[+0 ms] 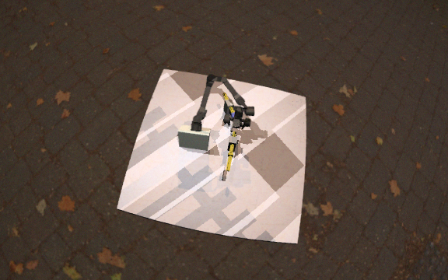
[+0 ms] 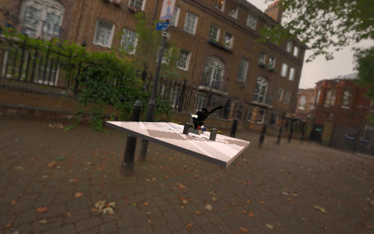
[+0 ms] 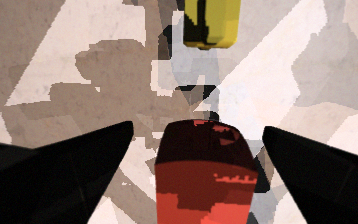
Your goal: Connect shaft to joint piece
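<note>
Placed the shafted blocks on the surface (image 1: 150, 194) (image 2: 187, 140), right of the arm's pedestal (image 1: 194, 141) (image 2: 191, 121) in the top view. Showed the second shaft (image 1: 230, 155) (image 3: 211, 22) beyond the joint piece (image 3: 205, 187), apart from it, in the wrist view.

Leaf-strewn street (image 1: 72, 163) (image 2: 109, 195) beside brick buildings (image 2: 236, 49).

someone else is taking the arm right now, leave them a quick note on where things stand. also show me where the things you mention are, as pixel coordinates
Hand (image 3: 196, 129): open, holding nothing, fingers either side of the red joint piece (image 3: 205, 192).
Where things are: a yellow shaft end (image 3: 211, 25) is ahead of the red piece, with a gap between them; the yellow shaft (image 1: 229, 157) runs out past the hand on the board (image 1: 274, 218).
Done: the shaft is not in the joint piece. Whether its opening lines up, I can't tell.
Left: check or finish the turn, let go, push the shaft in until it stops, back off and hold still.
</note>
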### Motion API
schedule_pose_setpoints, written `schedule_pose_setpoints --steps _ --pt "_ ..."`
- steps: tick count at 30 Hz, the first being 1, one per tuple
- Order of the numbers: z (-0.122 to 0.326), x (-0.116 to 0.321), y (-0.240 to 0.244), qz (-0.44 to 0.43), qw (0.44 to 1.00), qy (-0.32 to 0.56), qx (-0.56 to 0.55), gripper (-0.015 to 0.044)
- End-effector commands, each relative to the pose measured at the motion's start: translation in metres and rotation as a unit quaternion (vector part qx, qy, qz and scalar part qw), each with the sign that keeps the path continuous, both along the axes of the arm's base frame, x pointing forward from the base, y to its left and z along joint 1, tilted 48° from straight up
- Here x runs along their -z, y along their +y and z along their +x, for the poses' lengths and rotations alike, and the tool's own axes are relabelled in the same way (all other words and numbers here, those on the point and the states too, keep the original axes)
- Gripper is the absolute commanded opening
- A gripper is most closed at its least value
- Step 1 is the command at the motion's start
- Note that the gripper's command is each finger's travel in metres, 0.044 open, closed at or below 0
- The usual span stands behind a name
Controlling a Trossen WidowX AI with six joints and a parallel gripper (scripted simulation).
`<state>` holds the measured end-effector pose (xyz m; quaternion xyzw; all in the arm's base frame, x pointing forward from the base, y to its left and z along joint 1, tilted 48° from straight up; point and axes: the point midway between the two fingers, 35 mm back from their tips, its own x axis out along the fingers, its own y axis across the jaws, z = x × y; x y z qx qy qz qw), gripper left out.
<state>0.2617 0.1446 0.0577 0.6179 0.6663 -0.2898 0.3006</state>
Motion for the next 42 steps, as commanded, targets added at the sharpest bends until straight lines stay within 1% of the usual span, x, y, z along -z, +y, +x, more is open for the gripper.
schedule_pose_setpoints --steps 1,6,16,42 --pt "-0.0025 0.0075 0.0034 -0.001 1.000 0.008 0.001 0.0440" --pt "-0.0031 0.0115 0.0070 0.000 1.000 0.008 0.001 0.0440" --pt "-0.0031 0.0115 0.0070 0.000 1.000 0.008 0.001 0.0182" --pt "-0.0031 0.0115 0.0070 0.000 1.000 0.008 0.001 0.0182"
